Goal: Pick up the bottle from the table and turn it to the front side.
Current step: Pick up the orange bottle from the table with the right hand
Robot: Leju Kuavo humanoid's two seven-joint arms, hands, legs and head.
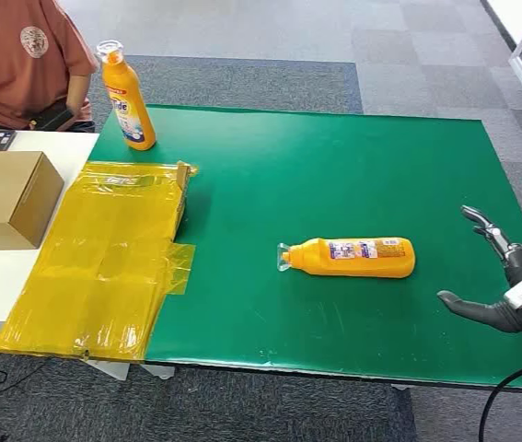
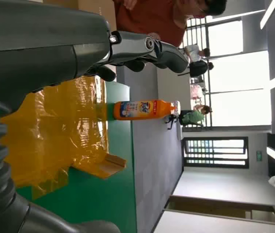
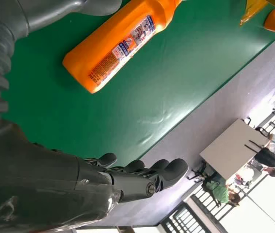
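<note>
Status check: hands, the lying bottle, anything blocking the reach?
Right hand open, short of bottle. Left hand open. Lying bottle on green mat, untouched. Path clear.

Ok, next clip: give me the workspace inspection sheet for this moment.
Surface: green mat on the table, yellow plastic sheet over its left part.
Job's things: lying bottle, cap pointing left, mid-mat.
Clutter: upright bottle at far-left corner; cardboard box.
Hands: right hand open, right of the lying bottle, apart from it; left hand open.
Cables: black cable under right arm.
Surroundings: person seated at far left; grey floor.
</note>
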